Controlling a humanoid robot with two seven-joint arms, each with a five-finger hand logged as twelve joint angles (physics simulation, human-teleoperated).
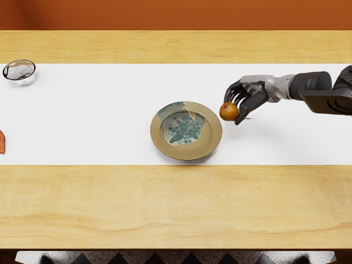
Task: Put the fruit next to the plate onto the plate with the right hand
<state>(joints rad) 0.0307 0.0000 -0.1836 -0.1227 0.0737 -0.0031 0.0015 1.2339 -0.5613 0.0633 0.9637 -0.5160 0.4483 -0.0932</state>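
Observation:
A small orange-red fruit (228, 111) hangs just right of the plate (212, 140), at its right rim. My right hand (241, 102) comes in from the right edge and its dark fingers are curled around the fruit. The plate is a tan round dish with a blue-green pattern in its well, and nothing lies on it. A small shadow falls on the white runner (99, 121) under the hand. No left arm shows.
A glass bowl (20, 72) stands at the far left on the white runner. An orange object (2, 141) pokes in at the left edge. The wooden table (176, 203) stretches toward the front.

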